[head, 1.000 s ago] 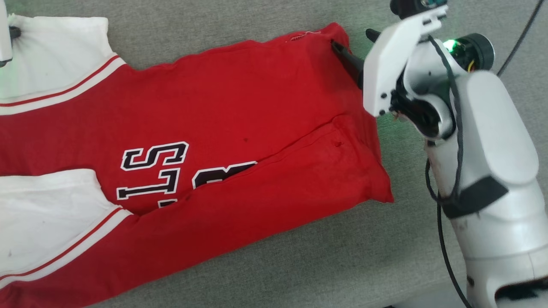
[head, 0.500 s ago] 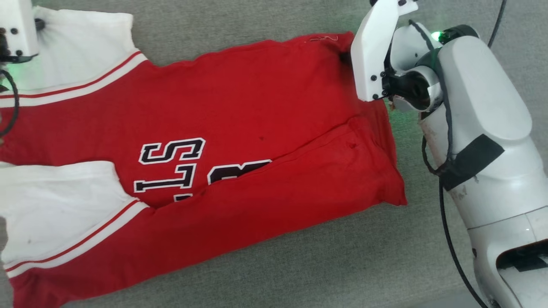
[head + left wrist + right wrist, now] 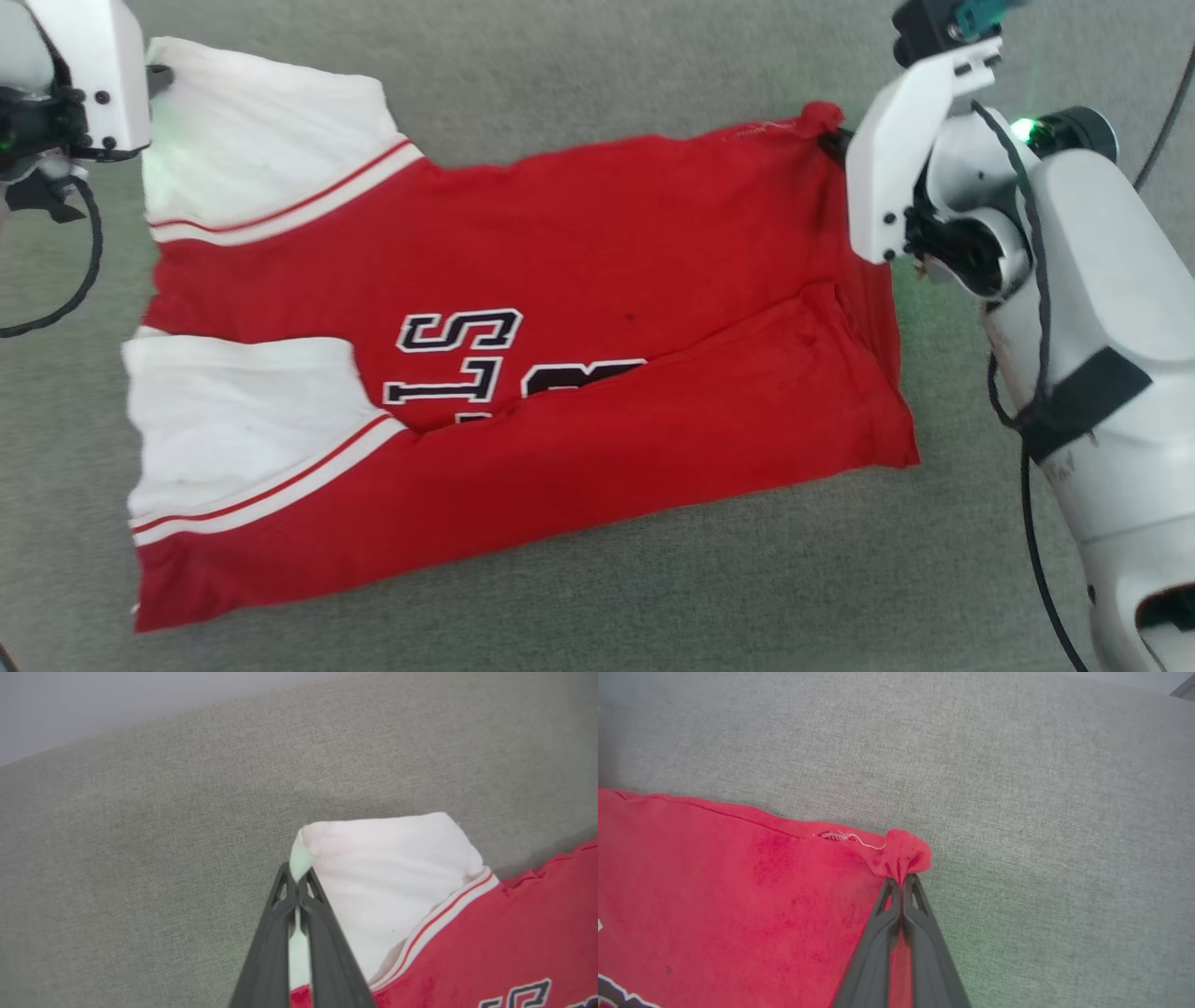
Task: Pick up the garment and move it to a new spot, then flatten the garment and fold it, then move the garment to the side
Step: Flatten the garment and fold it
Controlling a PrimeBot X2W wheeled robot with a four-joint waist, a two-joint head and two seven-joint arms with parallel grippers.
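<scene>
Left fingers (image 3: 275,938) pinched shut on the shirt's (image 3: 607,252) white sleeve corner (image 3: 387,858), upper left; right fingers (image 3: 878,947) likewise on the red hem corner (image 3: 903,851), upper right. Lift evenly, keeping that edge taut.

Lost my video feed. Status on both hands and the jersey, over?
Left hand shut on jersey sleeve corner. Right hand shut on its hem corner. Garment on grey fabric, one edge folded over. Nothing obstructing.
</scene>
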